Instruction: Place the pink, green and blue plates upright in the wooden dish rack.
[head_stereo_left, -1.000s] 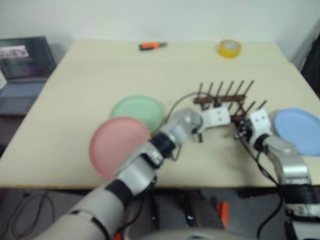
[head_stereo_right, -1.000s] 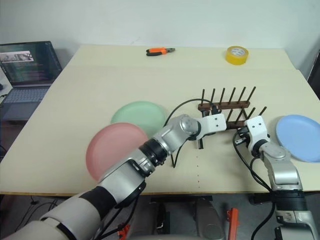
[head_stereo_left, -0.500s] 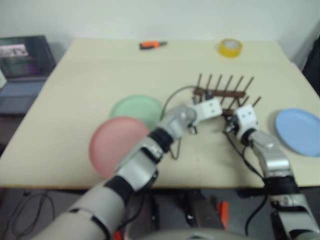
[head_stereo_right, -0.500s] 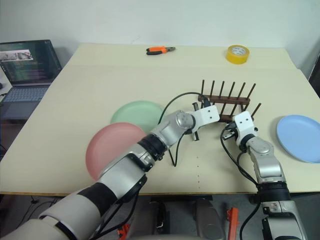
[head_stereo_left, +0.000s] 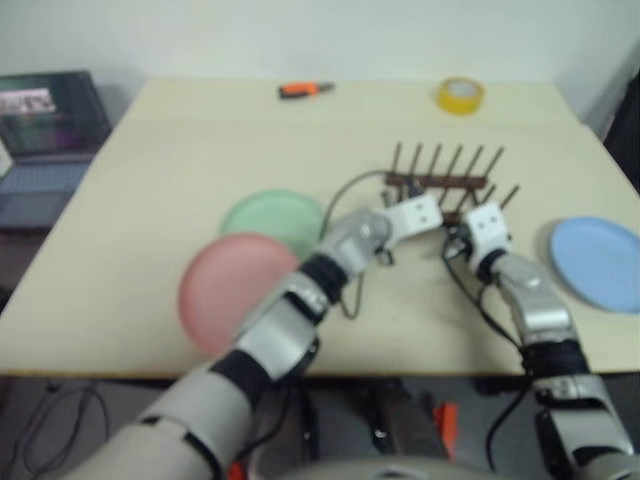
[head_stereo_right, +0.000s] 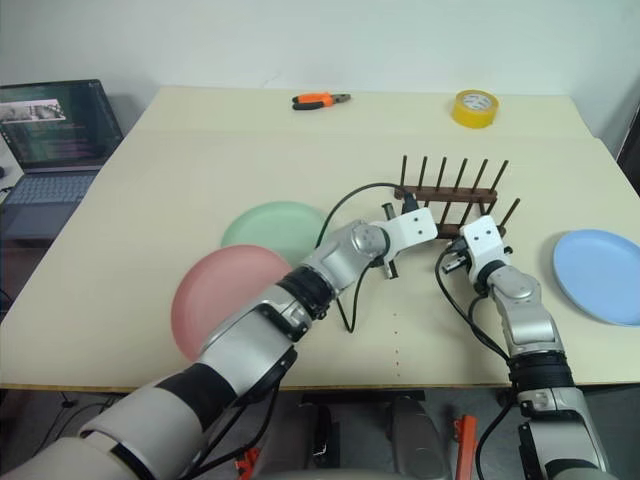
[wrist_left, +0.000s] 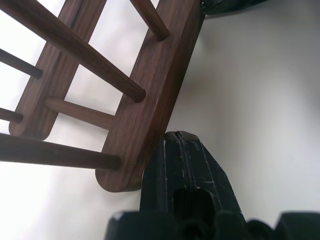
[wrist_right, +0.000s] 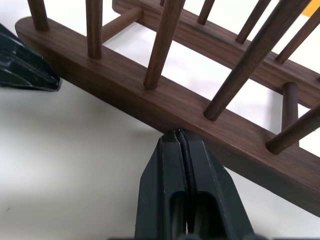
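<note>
Both my closed grippers, left (wrist_left: 181, 142) and right (wrist_right: 178, 136), have nudged the wooden dish rack (head_stereo_right: 450, 195) farther from the blue plate (head_stereo_right: 597, 273).

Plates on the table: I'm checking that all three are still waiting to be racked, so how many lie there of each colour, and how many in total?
Pale pink round plate: 1
Mint green round plate: 1
Light blue round plate: 1
Total: 3 plates, all lying flat on the table, none in the dark brown wooden dish rack.
</note>
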